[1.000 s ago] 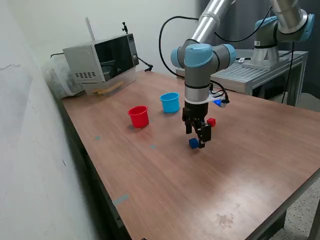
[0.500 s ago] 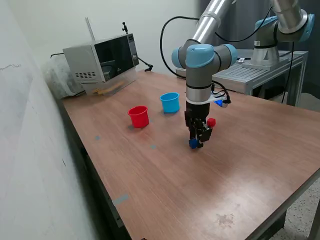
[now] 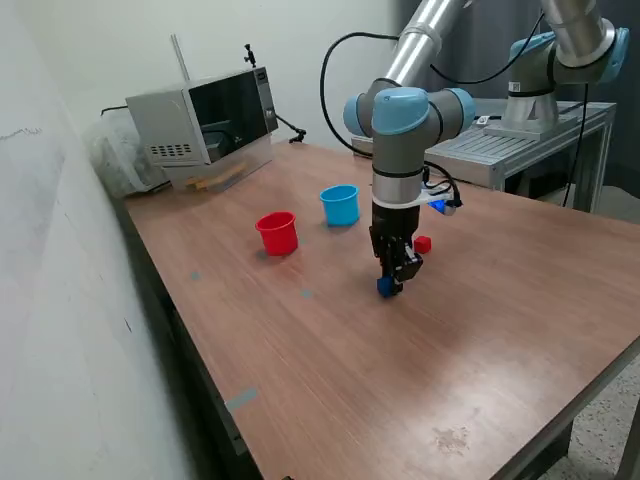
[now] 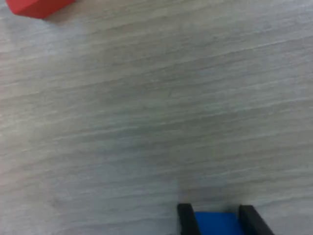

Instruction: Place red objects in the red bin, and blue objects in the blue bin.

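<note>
In the exterior view my gripper (image 3: 392,282) is down at the table, with a small dark-blue cube (image 3: 384,288) between its fingers. The wrist view shows that blue cube (image 4: 217,224) sitting flush between the two black fingers (image 4: 185,219); the gripper (image 4: 217,220) is shut on it, and the cube rests on the wood. A small red cube (image 3: 423,244) lies just behind the gripper, and its corner (image 4: 36,6) shows in the wrist view. The red bin (image 3: 277,233) and the blue bin (image 3: 340,205) stand upright towards the exterior view's left, apart from the gripper.
A microwave (image 3: 205,120) sits at the table's far corner on the exterior view's left. A second arm's base on a metal stand (image 3: 530,115) is behind the table at the right. A wall runs along the left table edge (image 3: 170,310).
The gripper has stayed down over the blue cube, and its fingers have closed from wide apart to tight against the cube's sides. The cups and the red cube have not moved.
</note>
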`<state>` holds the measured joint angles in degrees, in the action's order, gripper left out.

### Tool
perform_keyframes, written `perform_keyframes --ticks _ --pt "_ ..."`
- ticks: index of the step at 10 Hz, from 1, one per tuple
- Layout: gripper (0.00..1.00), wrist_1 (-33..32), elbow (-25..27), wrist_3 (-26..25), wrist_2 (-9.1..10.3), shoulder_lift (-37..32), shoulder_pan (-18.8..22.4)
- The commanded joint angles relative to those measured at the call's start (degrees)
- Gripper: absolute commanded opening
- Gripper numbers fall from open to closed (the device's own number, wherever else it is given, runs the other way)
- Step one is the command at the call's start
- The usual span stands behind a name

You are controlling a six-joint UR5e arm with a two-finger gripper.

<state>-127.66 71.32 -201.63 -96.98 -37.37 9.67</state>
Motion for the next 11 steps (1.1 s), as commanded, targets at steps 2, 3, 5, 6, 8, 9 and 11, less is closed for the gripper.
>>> perform_keyframes --ticks 2,3,5,6,8,9,11 --pt "0.00 0.3 2.1 0.3 -0.05 -4.4 -0.1" --pt "0.00 0.4 4.3 0.3 -0.05 -7.1 -0.7" --pt "0.00 0.3 10.5 0.4 -0.05 -12.9 -3.9" --pt "0.00 0.3 13.4 0.6 -0.14 -15.7 -6.4" --pt "0.00 0.3 17.8 2.9 -0.40 -19.8 -11.9" --pt "0.00 0.4 18.9 3.9 -1.45 -20.6 -14.4" --pt "0.00 0.4 22.0 5.5 -2.07 -22.5 -19.6"
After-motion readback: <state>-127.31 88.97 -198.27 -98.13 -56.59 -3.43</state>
